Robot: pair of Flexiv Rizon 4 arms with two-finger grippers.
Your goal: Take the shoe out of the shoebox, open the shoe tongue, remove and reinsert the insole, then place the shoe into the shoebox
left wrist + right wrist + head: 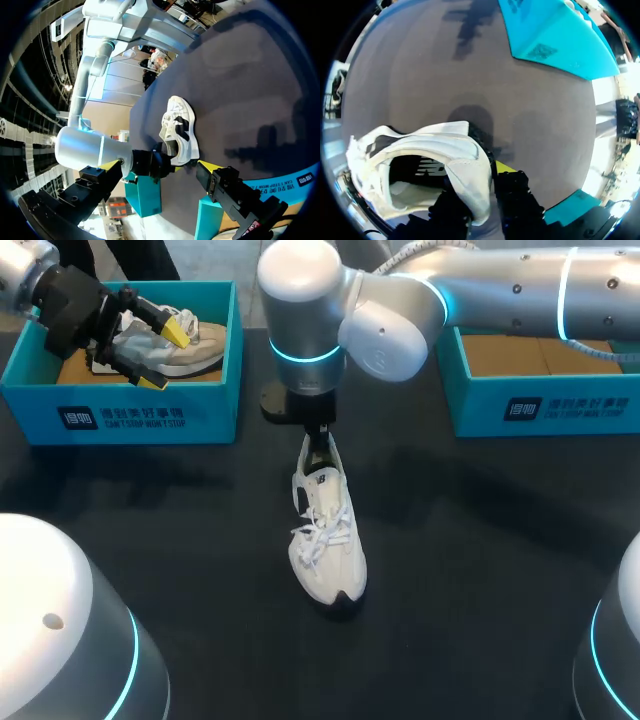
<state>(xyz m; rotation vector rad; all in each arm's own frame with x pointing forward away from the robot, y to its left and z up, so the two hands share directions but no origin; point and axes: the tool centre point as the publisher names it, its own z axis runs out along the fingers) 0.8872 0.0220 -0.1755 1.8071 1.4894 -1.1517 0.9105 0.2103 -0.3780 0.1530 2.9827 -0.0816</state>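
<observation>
The white shoe (327, 540) stands sole down on the black table (480, 570), out of any box and about in the middle, with its toe towards the robot and its heel away. It looks light: a soft upper, a padded heel collar (470, 165) and loose laces (315, 540), with only the sole likely to be stiff. The collar should give a little under a pinch yet hold, so it is a fair place to grip. The laces and tongue (322, 490) would probably flop and slip; the tongue likely wants drawing forward by its edge while the heel is pinned. What looks like the insole (405, 192) sits deep inside, thin and bendy by my guess, and is best lifted from the heel end. The right gripper (318, 443) pinches that heel collar, one finger inside the shoe and one outside. The left gripper (165, 355) hangs spread, holding nothing, over the left shoebox (130, 415), where a second shoe (195, 350) lies. The right shoebox (545, 405) stands well apart
</observation>
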